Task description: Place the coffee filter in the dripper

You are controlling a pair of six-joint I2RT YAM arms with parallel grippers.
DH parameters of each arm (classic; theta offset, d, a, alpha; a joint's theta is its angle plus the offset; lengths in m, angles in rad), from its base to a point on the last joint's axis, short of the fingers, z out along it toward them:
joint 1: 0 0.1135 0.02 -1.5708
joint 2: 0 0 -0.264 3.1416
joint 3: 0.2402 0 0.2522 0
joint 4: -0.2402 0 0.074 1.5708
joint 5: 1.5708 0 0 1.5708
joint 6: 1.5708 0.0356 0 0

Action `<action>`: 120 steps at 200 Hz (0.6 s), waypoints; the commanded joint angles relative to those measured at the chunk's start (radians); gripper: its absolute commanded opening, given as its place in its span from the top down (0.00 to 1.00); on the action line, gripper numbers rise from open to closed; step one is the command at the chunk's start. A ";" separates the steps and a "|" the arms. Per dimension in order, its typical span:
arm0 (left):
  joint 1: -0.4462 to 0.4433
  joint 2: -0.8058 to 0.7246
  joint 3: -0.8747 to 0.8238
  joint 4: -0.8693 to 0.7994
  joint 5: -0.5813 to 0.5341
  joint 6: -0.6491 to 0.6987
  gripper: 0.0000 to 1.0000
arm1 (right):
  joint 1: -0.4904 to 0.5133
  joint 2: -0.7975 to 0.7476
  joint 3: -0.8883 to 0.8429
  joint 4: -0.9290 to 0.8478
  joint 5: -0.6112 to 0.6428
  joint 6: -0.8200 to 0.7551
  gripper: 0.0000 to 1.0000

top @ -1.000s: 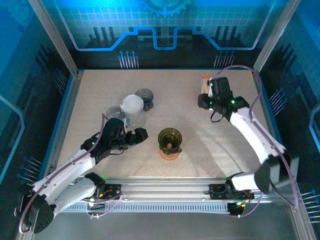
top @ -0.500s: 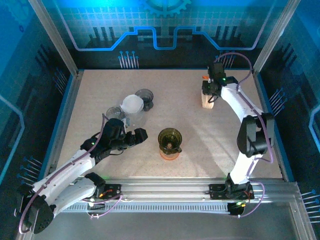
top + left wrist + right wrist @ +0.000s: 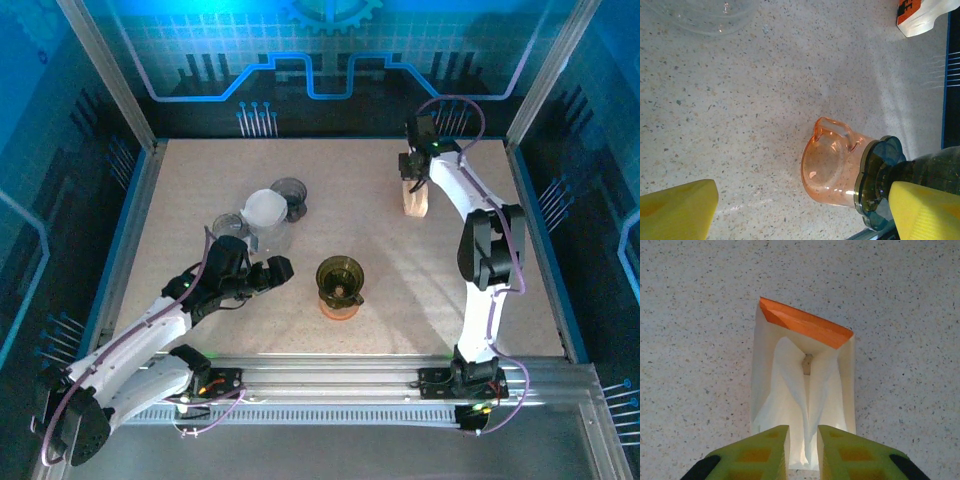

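The dark olive dripper [image 3: 340, 274] sits on an orange cup [image 3: 340, 305] at the table's middle front. In the left wrist view the cup [image 3: 832, 167] and the dripper [image 3: 932, 170] lie toward the right. My left gripper [image 3: 283, 268] is just left of the dripper, open and empty [image 3: 805, 210]. At the back right a cream box with an orange flap [image 3: 414, 200] holds white coffee filters. My right gripper [image 3: 411, 183] is directly over it. Its fingers [image 3: 803, 450] stand close together, pinching a raised fold of a coffee filter [image 3: 790, 390].
A clear glass vessel [image 3: 232, 226], a white lid [image 3: 264, 208] and a dark cup [image 3: 290, 192] cluster at the left middle, just beyond my left gripper. The blue table rim [image 3: 548, 250] runs along the right. The glass edge [image 3: 710, 12] appears in the left wrist view.
My right arm has swung its elbow in toward the back and the wrist now points down onto the filter box. The left arm has barely moved.
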 commanded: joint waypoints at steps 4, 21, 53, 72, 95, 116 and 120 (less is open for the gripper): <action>0.010 0.006 0.011 -0.013 -0.013 0.013 0.10 | 0.001 0.035 0.063 -0.030 0.014 -0.029 0.78; 0.011 0.006 0.012 -0.014 -0.015 0.013 0.10 | 0.002 0.054 0.078 -0.035 0.010 -0.028 0.78; 0.015 0.005 0.016 -0.020 -0.018 0.018 0.10 | 0.001 0.084 0.103 -0.043 0.006 -0.029 0.77; 0.017 0.006 0.017 -0.020 -0.021 0.019 0.10 | 0.002 0.091 0.103 -0.037 0.002 -0.027 0.77; 0.020 0.007 0.017 -0.020 -0.022 0.019 0.10 | 0.003 0.106 0.115 -0.045 0.015 -0.026 0.77; 0.021 0.007 0.017 -0.020 -0.021 0.019 0.10 | 0.004 0.114 0.118 -0.045 0.022 -0.028 0.77; 0.021 0.007 0.017 -0.021 -0.021 0.018 0.10 | 0.004 0.116 0.120 -0.045 0.021 -0.029 0.77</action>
